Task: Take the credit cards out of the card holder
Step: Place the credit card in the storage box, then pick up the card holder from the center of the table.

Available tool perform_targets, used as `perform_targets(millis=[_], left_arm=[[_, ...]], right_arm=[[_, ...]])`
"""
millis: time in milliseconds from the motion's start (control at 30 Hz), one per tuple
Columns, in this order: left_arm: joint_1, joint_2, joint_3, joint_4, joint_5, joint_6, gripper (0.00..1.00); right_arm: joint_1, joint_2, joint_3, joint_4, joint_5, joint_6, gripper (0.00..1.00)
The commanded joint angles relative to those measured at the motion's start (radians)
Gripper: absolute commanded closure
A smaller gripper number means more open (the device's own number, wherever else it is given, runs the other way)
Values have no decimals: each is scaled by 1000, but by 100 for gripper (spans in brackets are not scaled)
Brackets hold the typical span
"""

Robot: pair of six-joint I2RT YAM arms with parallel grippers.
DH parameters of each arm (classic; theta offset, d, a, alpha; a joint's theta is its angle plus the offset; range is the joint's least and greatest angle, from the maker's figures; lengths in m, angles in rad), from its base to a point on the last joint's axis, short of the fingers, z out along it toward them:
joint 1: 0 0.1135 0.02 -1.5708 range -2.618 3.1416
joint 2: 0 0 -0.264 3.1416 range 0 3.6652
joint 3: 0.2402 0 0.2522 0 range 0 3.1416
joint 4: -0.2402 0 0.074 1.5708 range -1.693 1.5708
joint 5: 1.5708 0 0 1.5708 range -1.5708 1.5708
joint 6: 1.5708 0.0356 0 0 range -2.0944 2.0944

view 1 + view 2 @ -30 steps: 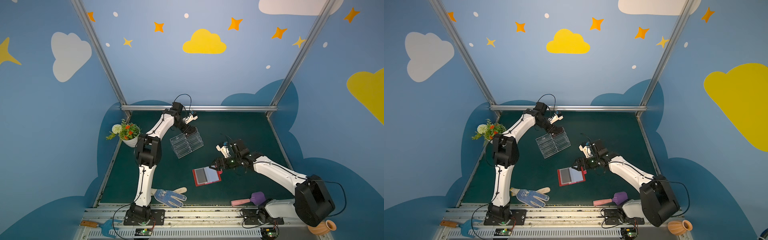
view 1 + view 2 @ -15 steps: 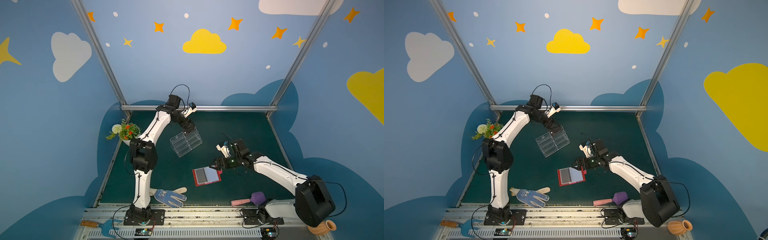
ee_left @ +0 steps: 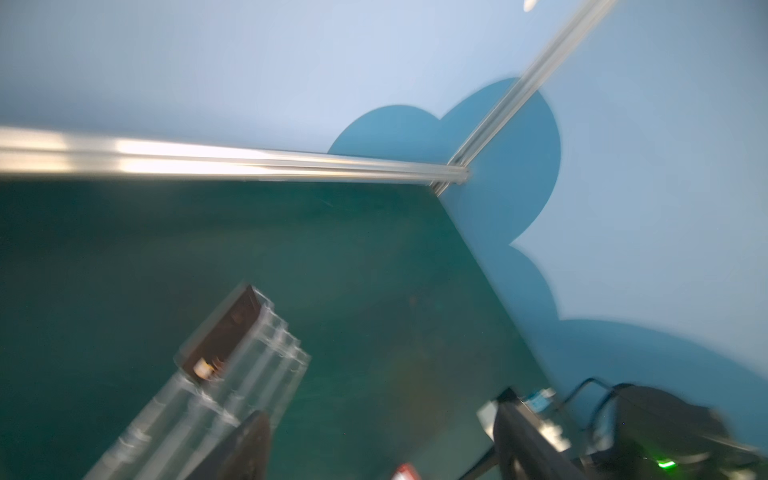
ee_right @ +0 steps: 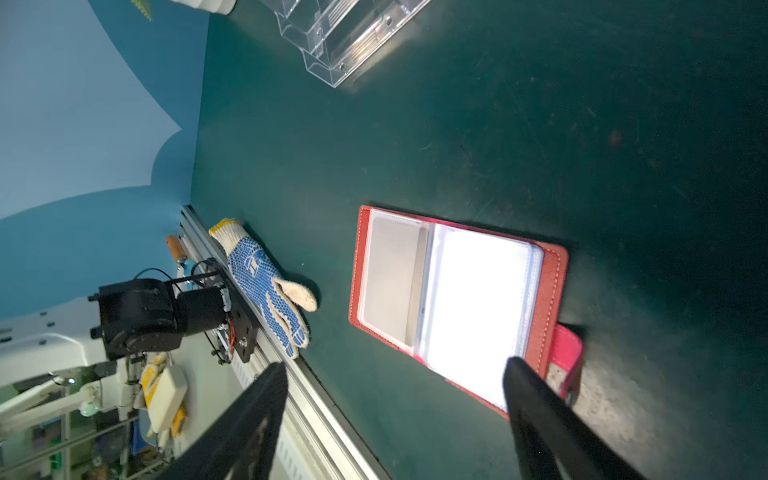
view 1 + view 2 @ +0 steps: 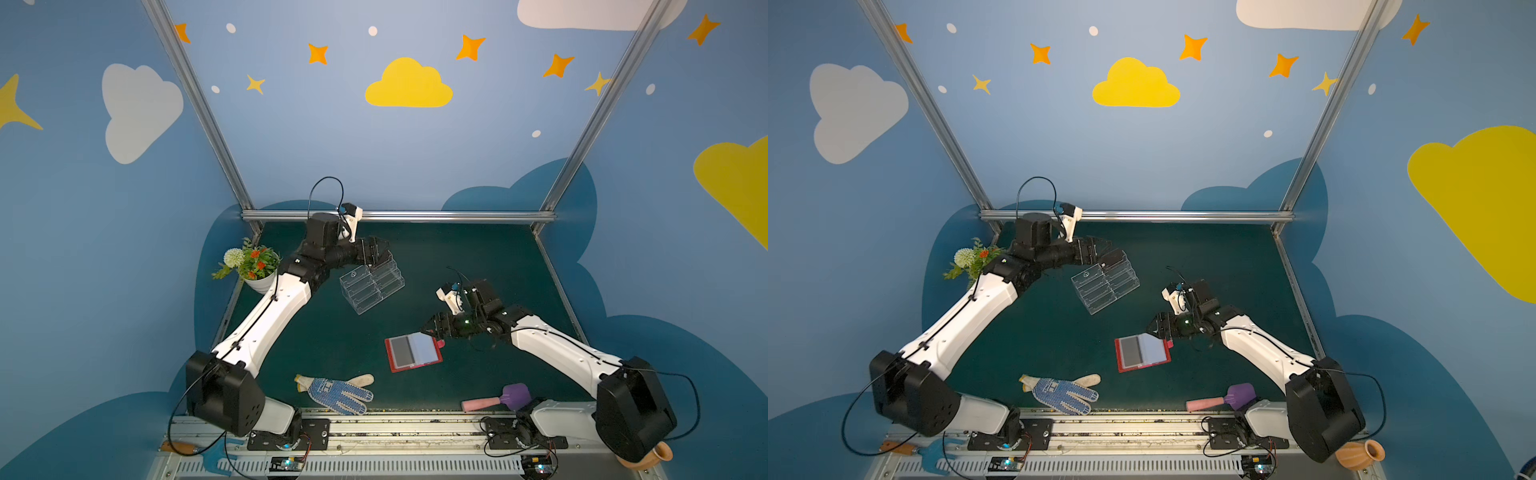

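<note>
The card holder [image 5: 389, 360] is a red wallet lying open on the green mat, pale sleeves up, also in the right wrist view [image 4: 550, 286]. Whether its sleeves hold cards I cannot tell. One dark credit card [image 3: 232, 328] stands in the back tier of the clear acrylic stand [image 5: 372, 286]. It also shows in a top view [image 5: 1113, 259]. My left gripper [image 5: 376, 249] hovers just behind that tier, open and empty [image 3: 382, 419]. My right gripper [image 5: 430, 328] is open at the wallet's strap side [image 4: 395, 374], one fingertip [image 4: 521, 382] over a sleeve corner.
A blue-dotted work glove [image 5: 336, 390] lies near the front edge. A purple scoop with a pink handle [image 5: 498, 400] is at the front right, and a flower pot [image 5: 253, 266] stands at the left edge. A terracotta pot [image 5: 652, 455] sits off the mat.
The left arm's elbow has swung out left and down while its gripper stays by the stand's back tier. The right arm has held its place beside the wallet.
</note>
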Motion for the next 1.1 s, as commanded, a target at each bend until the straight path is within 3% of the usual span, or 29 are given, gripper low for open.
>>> perform_targets(millis=[0, 100, 200, 433, 567, 1067], left_arm=[[-72, -67, -214, 42, -96, -326, 17], [-122, -137, -370, 0, -115, -423, 18], [-158, -179, -503, 26, -113, -512, 19], [-217, -163, -699, 285, -70, -723, 31], [-242, -107, -721, 335, -58, -772, 41], [-292, 65, -790, 522, -37, -865, 56]], right_arm=[[9, 52, 6, -2, 10, 38, 36], [12, 100, 15, -10, 22, 44, 54], [17, 143, 20, -16, 49, 47, 65], [19, 250, 30, -5, 92, 55, 84], [19, 277, 14, 9, 105, 66, 86], [16, 302, -34, 21, 130, 78, 90]])
